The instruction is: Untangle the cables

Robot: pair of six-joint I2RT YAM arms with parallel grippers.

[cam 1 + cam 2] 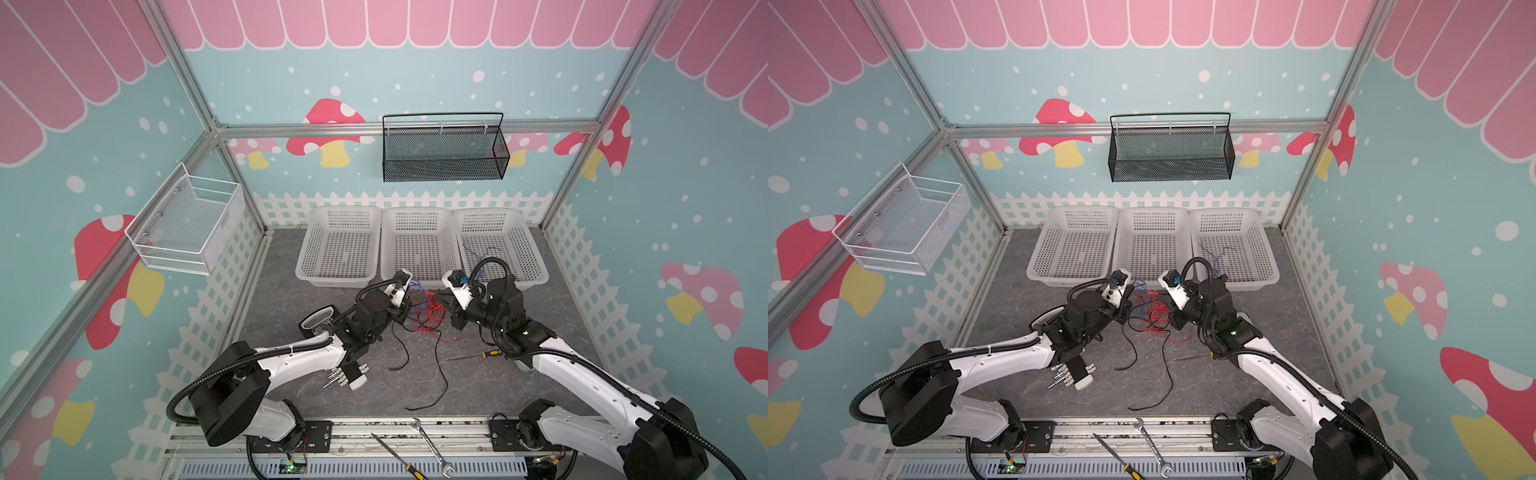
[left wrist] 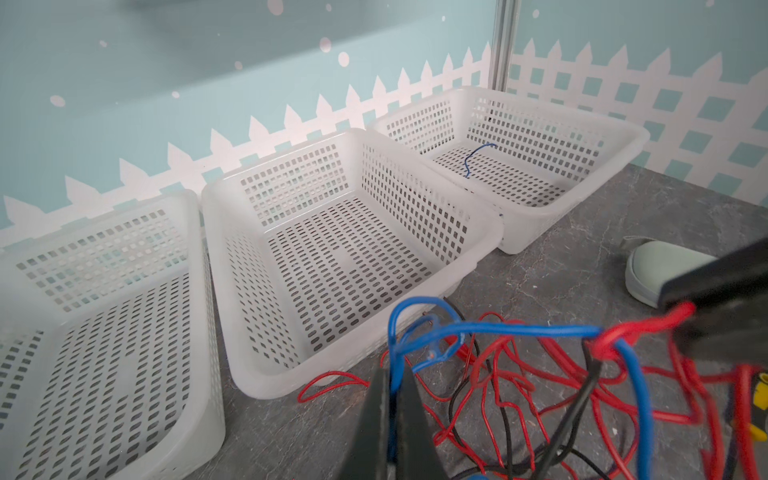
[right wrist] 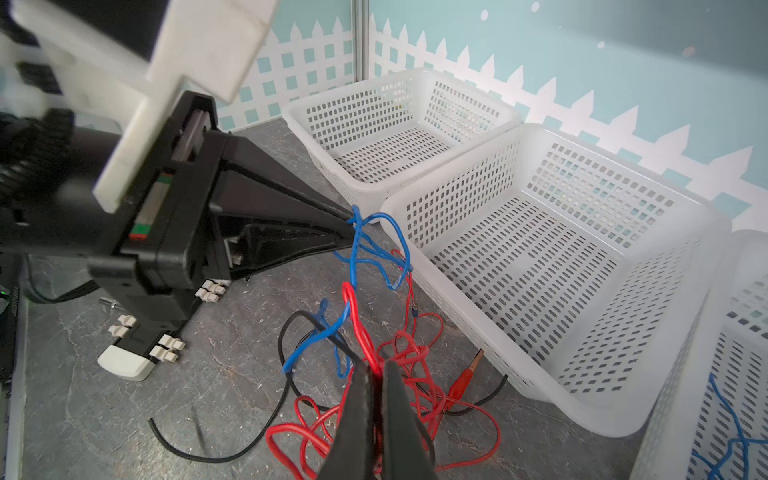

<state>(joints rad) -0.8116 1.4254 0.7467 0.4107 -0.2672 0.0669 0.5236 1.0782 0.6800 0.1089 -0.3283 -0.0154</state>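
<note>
Thin red, black, blue cables: tangle stretched left-right, black tails trailing nearward. Left fingers pinch a blue strand; right fingers pinch red.

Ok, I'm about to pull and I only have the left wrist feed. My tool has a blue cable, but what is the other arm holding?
Observer: The right tool is shut on a red cable, facing your left tool and its blue cable.
Operator: Any slack outside my picture?
Observer: In a top view, a black cable trails loose toward the front edge of the table.
Operator: Anything lying near it?
Observer: A screwdriver lies on the table beside the right arm, close to the red strands.
</note>
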